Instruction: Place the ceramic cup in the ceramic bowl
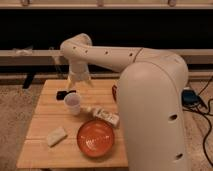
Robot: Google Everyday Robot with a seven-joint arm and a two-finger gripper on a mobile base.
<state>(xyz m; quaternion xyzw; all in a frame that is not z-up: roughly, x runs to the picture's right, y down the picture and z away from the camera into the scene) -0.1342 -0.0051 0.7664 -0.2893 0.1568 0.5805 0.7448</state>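
On the tabletop (40, 120), left of centre: upright cup (72, 104), far-left of the bowl (96, 137), apart from it. Just above and beyond it, the claw (79, 85), wide open. Looks like the reach step; calls next for lowering, gripping the rim, carrying near-right into the bowl
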